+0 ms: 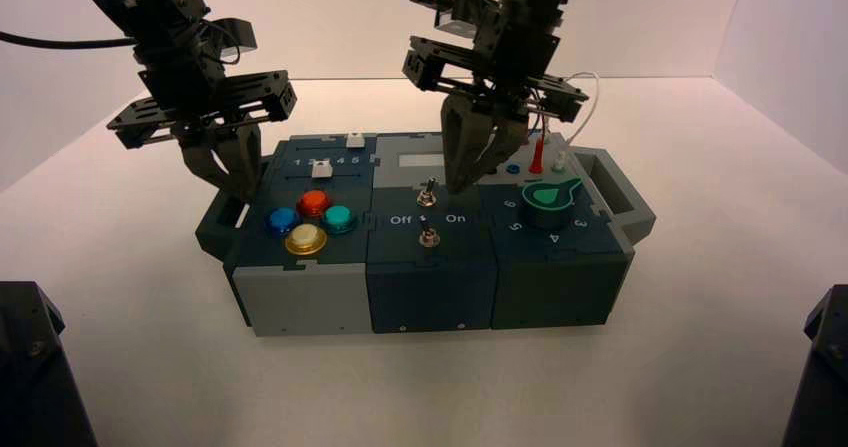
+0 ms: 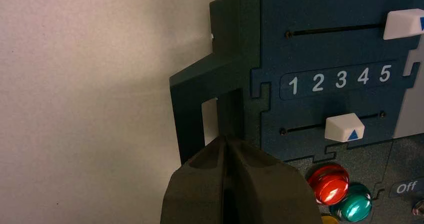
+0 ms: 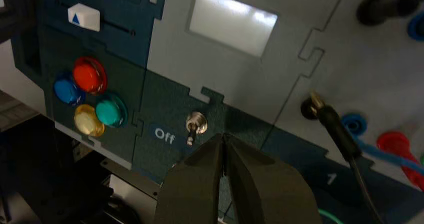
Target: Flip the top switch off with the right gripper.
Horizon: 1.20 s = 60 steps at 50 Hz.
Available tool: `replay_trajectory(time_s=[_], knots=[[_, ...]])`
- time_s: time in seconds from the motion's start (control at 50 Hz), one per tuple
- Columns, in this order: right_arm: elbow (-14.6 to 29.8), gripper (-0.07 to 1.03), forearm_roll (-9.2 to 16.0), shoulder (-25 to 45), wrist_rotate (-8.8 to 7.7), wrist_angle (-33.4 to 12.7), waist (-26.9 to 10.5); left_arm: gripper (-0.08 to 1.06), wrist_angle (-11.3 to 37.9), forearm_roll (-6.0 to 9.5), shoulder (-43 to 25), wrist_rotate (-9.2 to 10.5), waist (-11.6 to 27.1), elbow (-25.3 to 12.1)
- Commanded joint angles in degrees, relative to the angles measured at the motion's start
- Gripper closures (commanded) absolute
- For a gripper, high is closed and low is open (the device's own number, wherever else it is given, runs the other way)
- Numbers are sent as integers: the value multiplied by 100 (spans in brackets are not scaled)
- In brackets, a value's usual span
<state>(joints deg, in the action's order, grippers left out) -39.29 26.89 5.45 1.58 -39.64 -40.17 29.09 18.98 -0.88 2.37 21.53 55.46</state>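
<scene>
white table (image 1: 700, 297) and bare walls surround your box (image 1: 430, 297), which sits square to you so both arms can reach its top. your left gripper (image 1: 228, 172) waits over the box's left handle, fingers together, clear of the work. your right gripper (image 1: 468, 172) hangs just on the "on" side of the top switch (image 1: 427, 191), fingers pressed together into one blunt point, likely so a sideways nudge toward "off" pushes the lever cleanly. that switch (image 3: 194, 126) stands on the dark panel between the print and the grey panel, just off the fingertips (image 3: 222, 141), not touching.
</scene>
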Motion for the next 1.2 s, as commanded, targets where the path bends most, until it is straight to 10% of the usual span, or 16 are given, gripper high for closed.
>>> replay_trajectory(time_s=[0.02, 1.2], knots=[[229, 99, 35, 53, 35, 9, -35, 101, -211, -44, -158, -193, 167, -9], [483, 99, 316, 149, 272, -255, -510, 101, -220, -44, -158, -220, 167, -9]])
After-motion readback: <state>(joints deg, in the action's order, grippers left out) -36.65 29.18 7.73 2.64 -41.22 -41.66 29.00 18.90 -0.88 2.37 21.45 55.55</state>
